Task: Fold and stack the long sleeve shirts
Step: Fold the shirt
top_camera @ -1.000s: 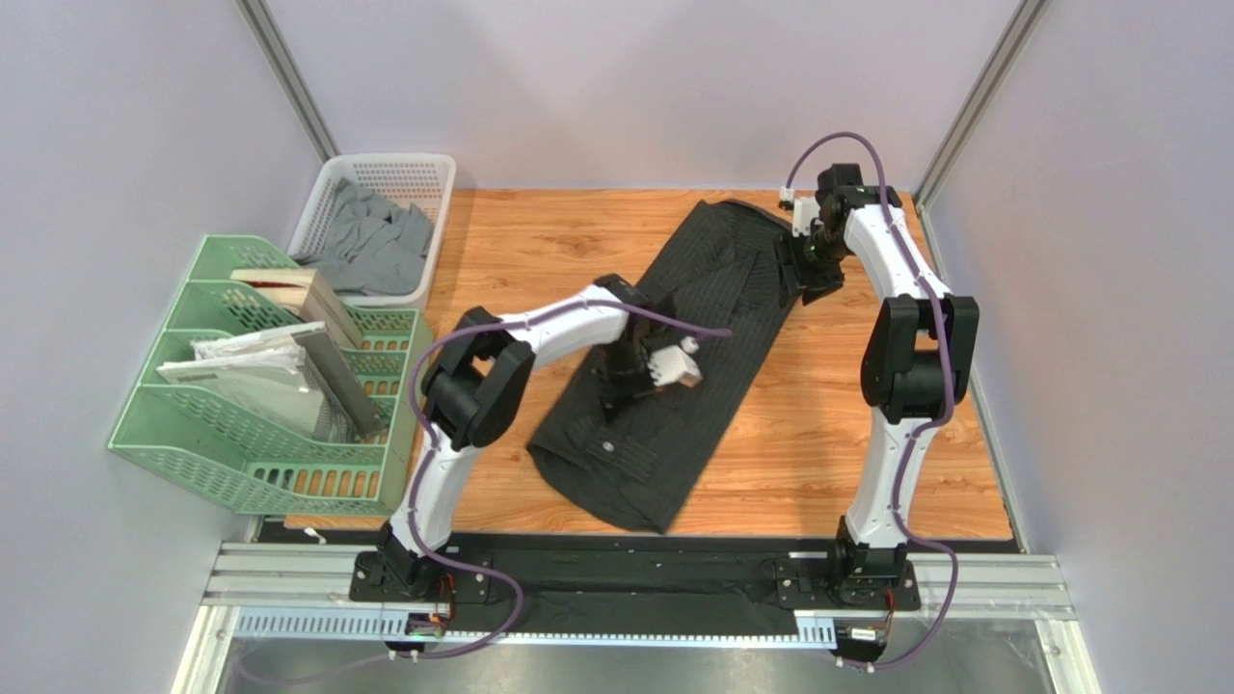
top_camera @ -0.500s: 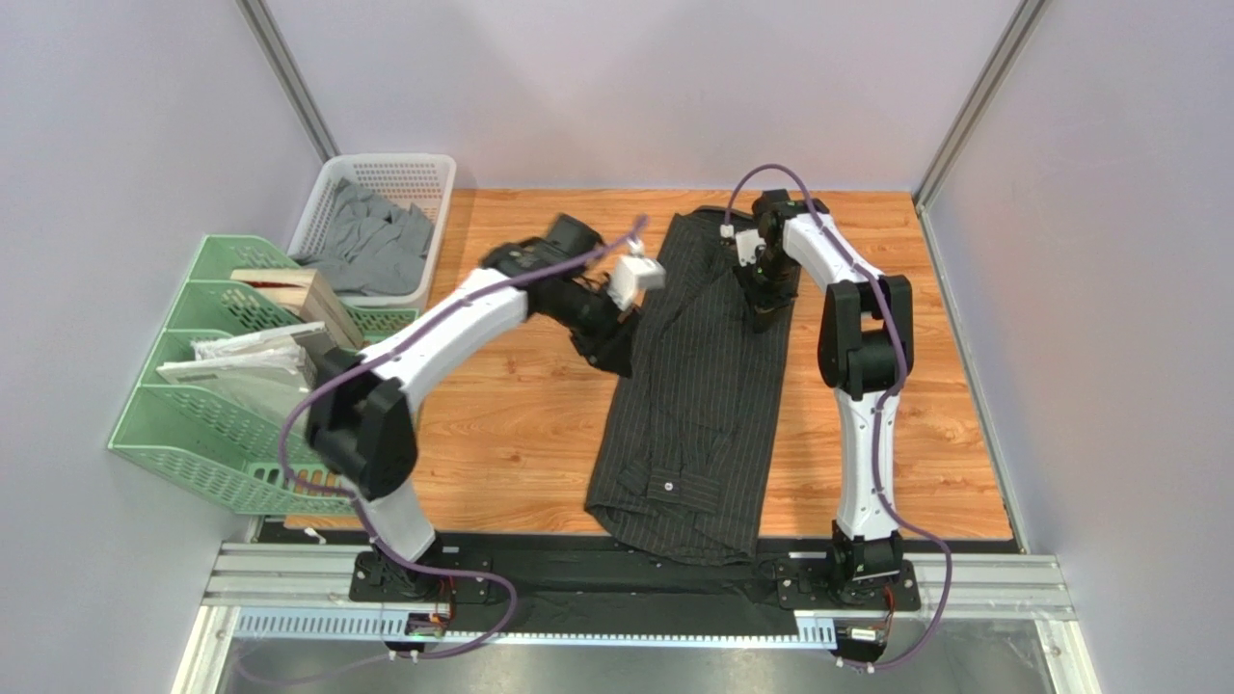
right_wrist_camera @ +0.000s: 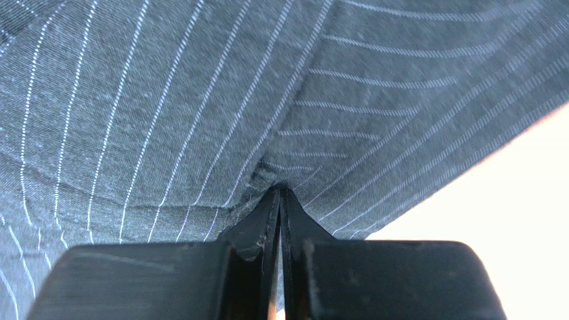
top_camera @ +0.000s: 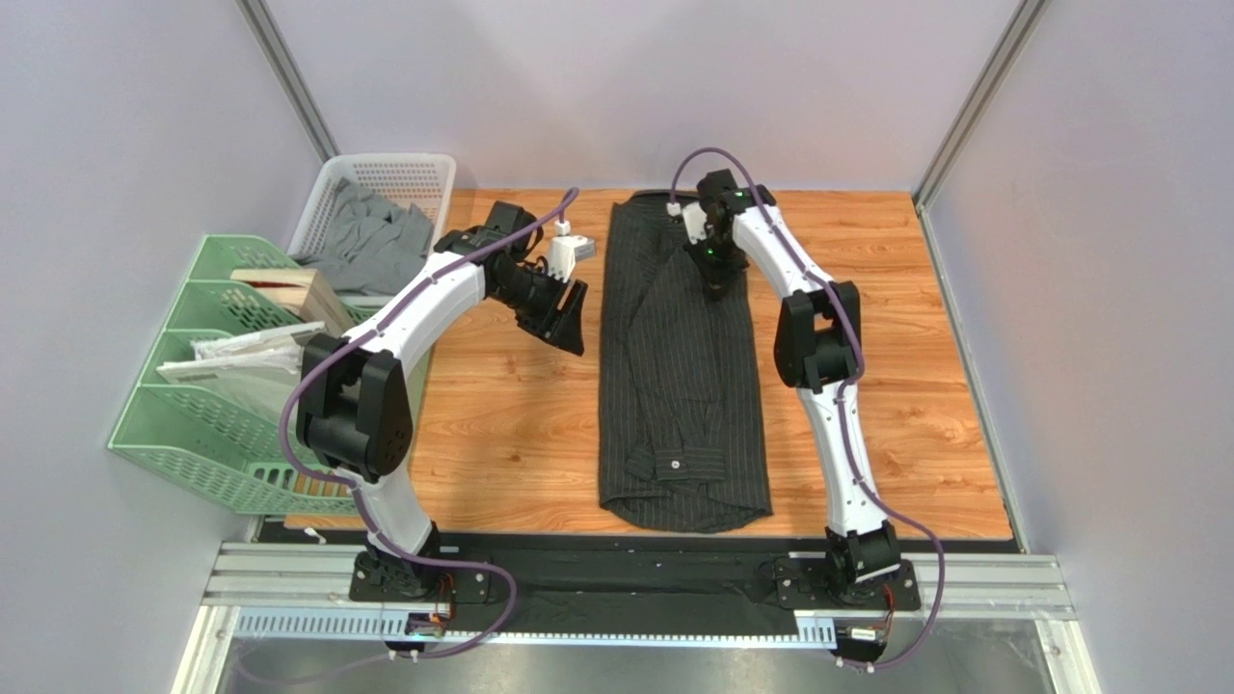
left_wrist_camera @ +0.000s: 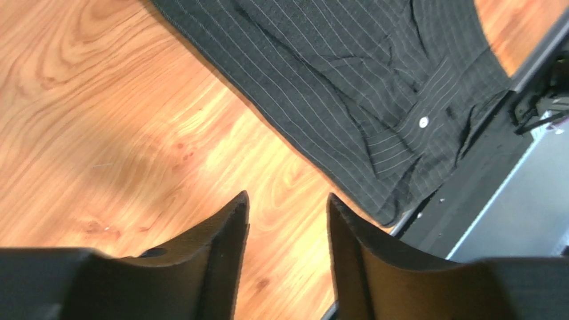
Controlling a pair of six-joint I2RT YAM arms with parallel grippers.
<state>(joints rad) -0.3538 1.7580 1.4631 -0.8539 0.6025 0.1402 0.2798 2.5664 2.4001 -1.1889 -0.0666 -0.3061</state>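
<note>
One long sleeve shirt [top_camera: 681, 376], charcoal with pale pinstripes, lies as a narrow strip down the middle of the table, collar end farthest from the arm bases. My right gripper [top_camera: 714, 275] is shut on a pinch of its fabric near the far end; in the right wrist view the striped cloth [right_wrist_camera: 200, 100] puckers at the closed tips [right_wrist_camera: 280, 190]. My left gripper [top_camera: 568, 321] hangs open to the left of the shirt, apart from it. The left wrist view shows bare wood between its fingers [left_wrist_camera: 287, 200], with the shirt [left_wrist_camera: 347, 87] beyond, a white button on it.
A white basket [top_camera: 391, 162] holding grey garments [top_camera: 370, 246] stands at the far left corner. In front of it is a green file rack [top_camera: 261, 463] with books and papers. A black rail [top_camera: 638, 579] runs along the near edge of the table.
The shirt swung from a diagonal lie to a straight strip. My left gripper let go, opened and moved off to the far left. The right gripper closed and carried the far end leftward.
</note>
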